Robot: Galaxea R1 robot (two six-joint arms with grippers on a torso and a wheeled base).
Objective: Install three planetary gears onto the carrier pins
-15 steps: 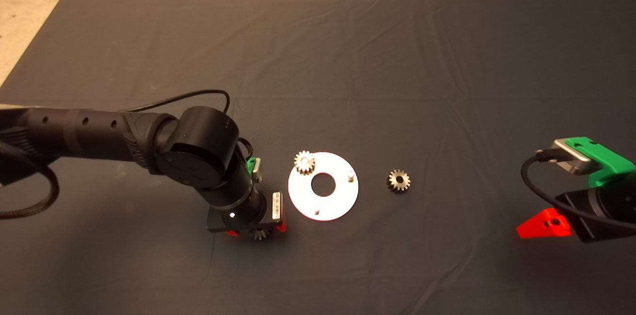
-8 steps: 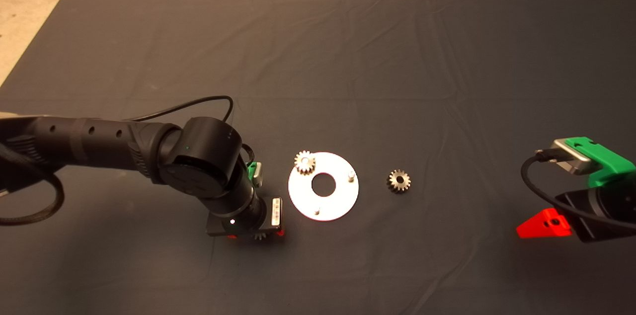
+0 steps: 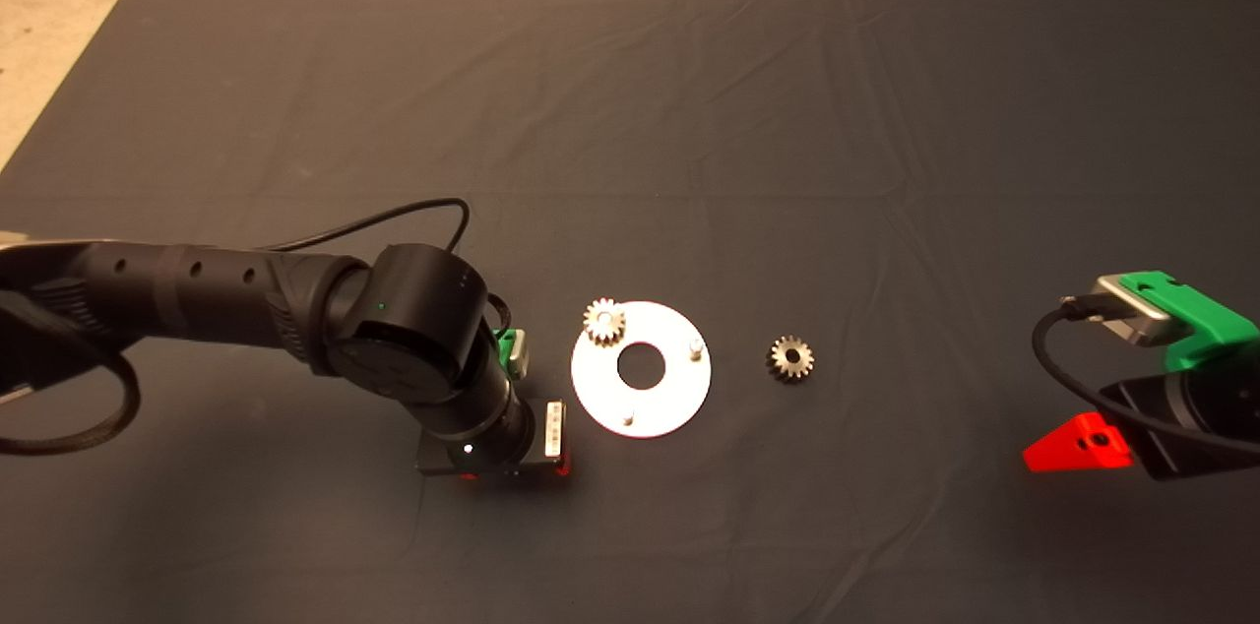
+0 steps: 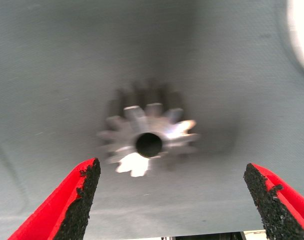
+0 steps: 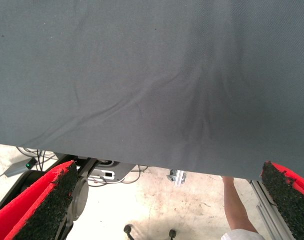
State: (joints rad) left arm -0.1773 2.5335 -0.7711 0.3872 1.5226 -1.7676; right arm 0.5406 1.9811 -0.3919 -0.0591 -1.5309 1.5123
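The white disc (image 3: 679,398) lies mid-mat with three carrier pins. One planetary gear (image 3: 603,320) sits on the far-left pin; the right pin (image 3: 696,345) and the near pin (image 3: 627,420) are bare. A second gear (image 3: 789,357) lies loose on the mat right of the disc. My left gripper (image 3: 514,469) hangs just left of the disc's near edge, straight over the third gear, which the wrist hides in the head view. The left wrist view shows this gear (image 4: 149,142) flat on the mat between my open fingers (image 4: 76,200), untouched. My right gripper (image 3: 1078,444) is parked at the lower right, open.
The disc's edge (image 4: 302,30) shows in a corner of the left wrist view. The right wrist view looks past the mat's edge (image 5: 141,165) at the floor, with cables, a frame and a person's limb (image 5: 234,200).
My left arm has shifted slightly right and towards the near edge and come down over the third gear, which peeked out below the wrist in the head view before and is now hidden. The right arm has not moved.
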